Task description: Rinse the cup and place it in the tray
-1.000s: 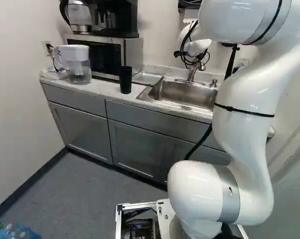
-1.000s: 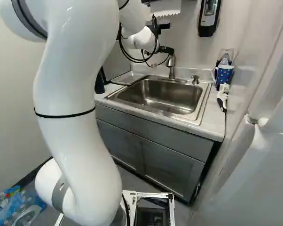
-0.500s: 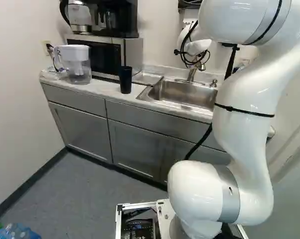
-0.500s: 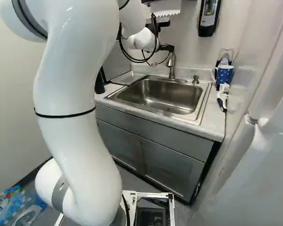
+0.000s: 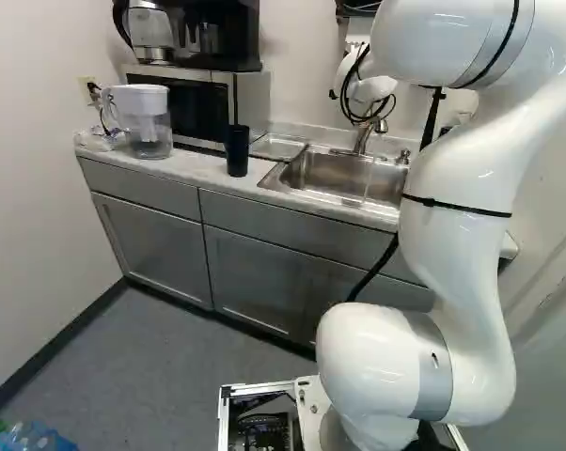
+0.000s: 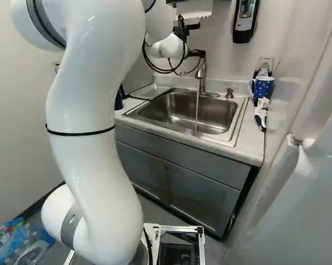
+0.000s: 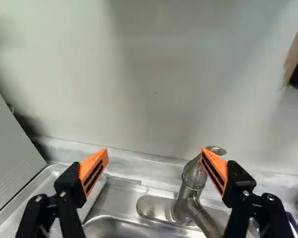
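Note:
My gripper (image 6: 197,54) is by the top of the faucet (image 6: 202,72) in the right base view. In the wrist view the gripper (image 7: 154,159) stands wide open with nothing held; one finger overlaps the lever of the faucet (image 7: 192,181), and I cannot tell whether they touch. A thin stream of water (image 6: 197,113) runs from the spout into the sink (image 6: 232,131). The black cup (image 5: 237,152) stands upright on the counter beside the sink, far from the gripper. The shallow metal tray (image 5: 278,147) lies between microwave and sink.
The microwave (image 5: 200,111) and a water pitcher (image 5: 149,122) stand left on the counter (image 5: 194,167). Right of the sink are a blue dotted mug (image 6: 263,88) and a brush (image 6: 261,114). A soap dispenser (image 6: 243,22) hangs on the wall, and a white door (image 6: 304,182) stands at the right.
Water now runs from the faucet, where none showed before. My arm has shifted a little: rightward in the right base view, slightly leftward in the left one. Cup and tray have stayed put.

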Controlling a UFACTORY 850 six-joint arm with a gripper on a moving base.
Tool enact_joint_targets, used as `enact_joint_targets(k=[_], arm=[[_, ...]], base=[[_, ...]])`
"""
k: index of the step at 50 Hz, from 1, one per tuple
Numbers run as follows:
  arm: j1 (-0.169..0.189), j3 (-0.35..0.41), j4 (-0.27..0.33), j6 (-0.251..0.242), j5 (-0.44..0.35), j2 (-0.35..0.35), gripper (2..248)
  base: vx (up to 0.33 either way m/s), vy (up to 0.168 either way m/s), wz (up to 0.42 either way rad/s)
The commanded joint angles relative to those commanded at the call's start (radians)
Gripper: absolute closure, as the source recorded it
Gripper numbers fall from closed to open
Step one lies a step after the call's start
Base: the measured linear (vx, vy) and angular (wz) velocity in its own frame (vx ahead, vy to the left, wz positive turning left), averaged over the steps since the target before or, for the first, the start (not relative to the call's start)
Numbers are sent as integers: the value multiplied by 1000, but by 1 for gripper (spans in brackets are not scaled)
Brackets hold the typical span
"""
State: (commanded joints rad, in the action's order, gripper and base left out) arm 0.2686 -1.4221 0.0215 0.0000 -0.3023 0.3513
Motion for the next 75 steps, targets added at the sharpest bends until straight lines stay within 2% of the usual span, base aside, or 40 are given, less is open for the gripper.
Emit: enact_joint_targets(k=[13,43,56,75], arm=[[-5,16,0,0,0,-14,3],[-53,168,0,0,9,-147,3],[-71,238,0,0,63,-212,3],[-98,339,0,0,184,-308,3]], base=[[0,0,0],[0,0,0],[0,0,0],[0,0,0]])
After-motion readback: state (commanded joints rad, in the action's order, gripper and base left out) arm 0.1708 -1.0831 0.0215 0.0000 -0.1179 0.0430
